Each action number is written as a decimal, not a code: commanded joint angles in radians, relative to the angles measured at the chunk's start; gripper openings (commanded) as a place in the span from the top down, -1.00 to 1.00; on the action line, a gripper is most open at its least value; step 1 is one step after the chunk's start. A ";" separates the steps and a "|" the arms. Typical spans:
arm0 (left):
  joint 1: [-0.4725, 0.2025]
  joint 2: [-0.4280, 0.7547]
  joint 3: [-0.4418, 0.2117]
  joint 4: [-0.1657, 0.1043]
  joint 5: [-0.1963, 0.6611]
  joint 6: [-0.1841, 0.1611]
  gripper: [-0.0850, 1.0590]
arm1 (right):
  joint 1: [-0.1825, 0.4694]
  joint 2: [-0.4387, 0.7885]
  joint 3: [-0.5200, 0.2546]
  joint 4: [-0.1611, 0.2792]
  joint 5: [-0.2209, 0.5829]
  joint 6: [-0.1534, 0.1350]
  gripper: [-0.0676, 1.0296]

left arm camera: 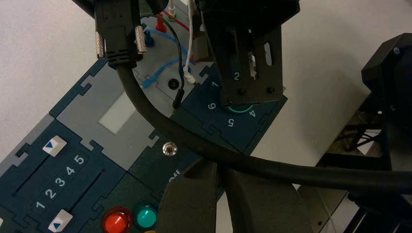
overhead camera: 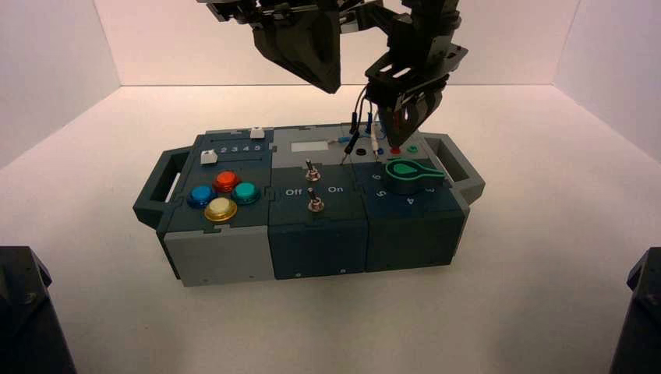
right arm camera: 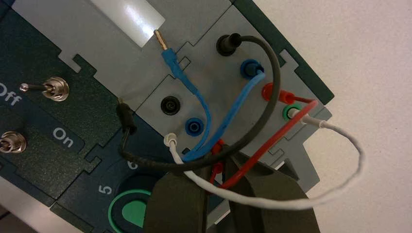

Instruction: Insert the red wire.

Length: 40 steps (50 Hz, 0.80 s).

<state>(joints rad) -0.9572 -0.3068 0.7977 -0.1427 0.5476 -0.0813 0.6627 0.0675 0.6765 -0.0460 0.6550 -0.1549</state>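
The red wire [right arm camera: 272, 143] runs from a red socket [right arm camera: 267, 91] at the box's back right corner to its free red plug [right arm camera: 217, 167]. My right gripper [right arm camera: 217, 171] is shut on that plug, low over the grey wire panel [right arm camera: 214, 77]. The plug's tip points at the panel beside the empty blue socket [right arm camera: 194, 126]; I cannot tell whether it sits in a socket. In the high view the right gripper [overhead camera: 405, 125] hangs over the back right of the box [overhead camera: 312, 234]. The left gripper [overhead camera: 316, 62] is raised above the box's back, its fingers [left arm camera: 194, 204] shut on nothing.
Black [right arm camera: 272, 63], blue [right arm camera: 233, 116] and white [right arm camera: 196, 179] leads cross the panel around the right fingers. A loose blue plug [right arm camera: 172, 65] and a loose black plug [right arm camera: 127, 116] lie on the box. A green knob [overhead camera: 405, 173] and two toggle switches [overhead camera: 312, 167] stand close by.
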 commanded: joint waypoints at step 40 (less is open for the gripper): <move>0.005 -0.018 -0.017 0.015 0.000 0.003 0.91 | 0.018 0.015 -0.046 0.003 0.120 0.006 0.61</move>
<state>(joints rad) -0.9587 -0.3068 0.7977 -0.1289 0.5538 -0.0798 0.6688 0.1028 0.6443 -0.0445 0.7639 -0.1473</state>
